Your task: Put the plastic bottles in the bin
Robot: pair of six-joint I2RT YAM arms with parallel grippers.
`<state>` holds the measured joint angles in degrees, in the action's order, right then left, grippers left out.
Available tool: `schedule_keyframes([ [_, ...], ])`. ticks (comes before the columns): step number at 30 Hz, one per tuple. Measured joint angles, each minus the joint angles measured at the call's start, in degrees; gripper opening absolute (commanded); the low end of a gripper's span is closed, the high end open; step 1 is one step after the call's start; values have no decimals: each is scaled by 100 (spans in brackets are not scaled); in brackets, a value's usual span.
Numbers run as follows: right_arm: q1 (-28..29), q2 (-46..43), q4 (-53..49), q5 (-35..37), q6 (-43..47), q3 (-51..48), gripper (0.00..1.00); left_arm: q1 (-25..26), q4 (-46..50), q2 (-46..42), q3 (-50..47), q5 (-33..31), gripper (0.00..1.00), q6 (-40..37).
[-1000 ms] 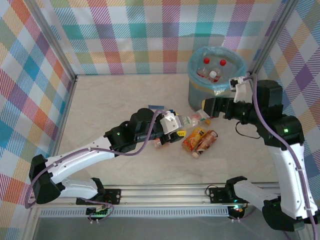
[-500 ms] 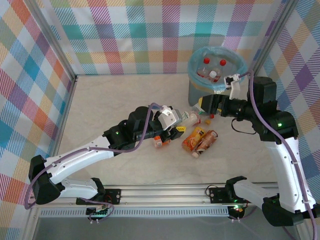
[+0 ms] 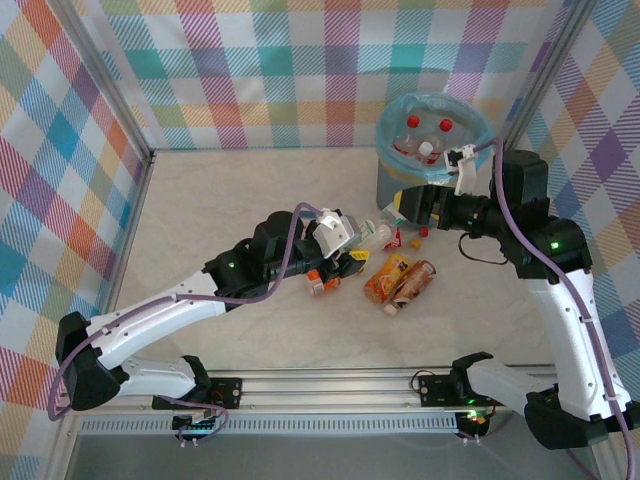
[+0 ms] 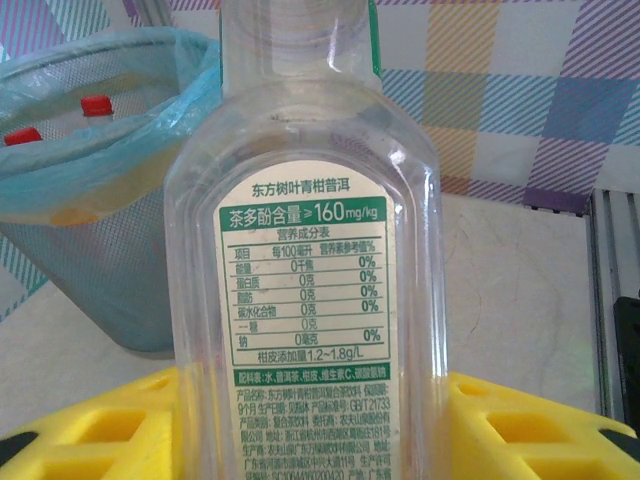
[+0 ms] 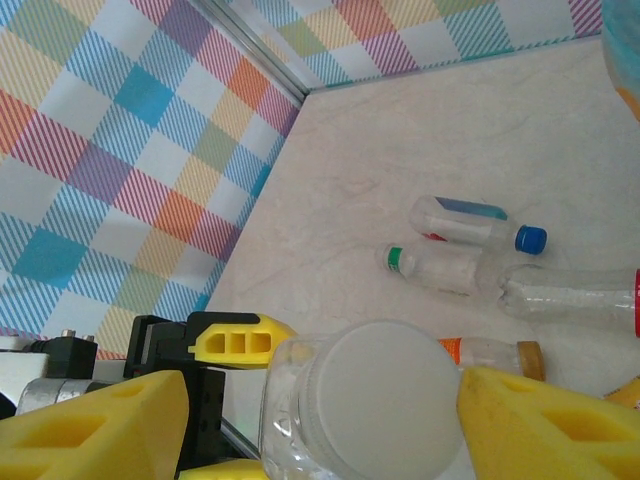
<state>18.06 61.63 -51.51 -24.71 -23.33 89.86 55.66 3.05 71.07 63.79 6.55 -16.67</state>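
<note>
The left tool (image 3: 355, 243) is clenched on a clear green-label bottle (image 4: 305, 300), its yellow pads (image 4: 90, 430) pressed to the bottle's lower sides. A second ago this tool was in about the same place, above the bottles lying on the surface (image 3: 230, 200). It has since barely moved, still holding the bottle.

The right tool (image 3: 402, 215) was already by the bottle's capped end a second ago and has moved only a little. In the right wrist view the white cap (image 5: 385, 395) sits between that tool's pads. One pad (image 5: 545, 420) is against it and a gap shows beside the other, so I cannot tell whether it grips.

Two orange-label bottles (image 3: 400, 278) lie side by side on the surface just below the held bottle, where they were before. A small orange-capped bottle (image 3: 320, 284) lies under the left arm's wrist.

Behind the tools, the right wrist view shows a blue-capped bottle (image 5: 470, 222) and a green-capped bottle (image 5: 435, 268) lying on the surface.

The bin (image 3: 384, 128) stands at the far right, just beyond the right tool. Red-capped bottles (image 3: 412, 121) lie inside it, unchanged.
</note>
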Motion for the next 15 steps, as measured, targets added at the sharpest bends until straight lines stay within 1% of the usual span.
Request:
schedule_keyframes([
  [3, 7, 7, -2, 48, 0, 0, 72, 0, 0, 0, 0, 2, 53, 0],
  [8, 35, 39, -96, 136, -4, -7, 80, 0, -48, -70, 0, 96, 53, -2],
  [9, 35, 48, -103, 153, -20, -9, 79, 0, -48, -98, 0, 107, 53, -2],
  [12, 35, 61, -105, 151, -50, -22, 67, 0, -50, -151, 0, 114, 53, -2],
  [15, 35, 66, -79, 44, -66, -35, 61, 0, -68, -160, 0, 129, 53, -2],
])
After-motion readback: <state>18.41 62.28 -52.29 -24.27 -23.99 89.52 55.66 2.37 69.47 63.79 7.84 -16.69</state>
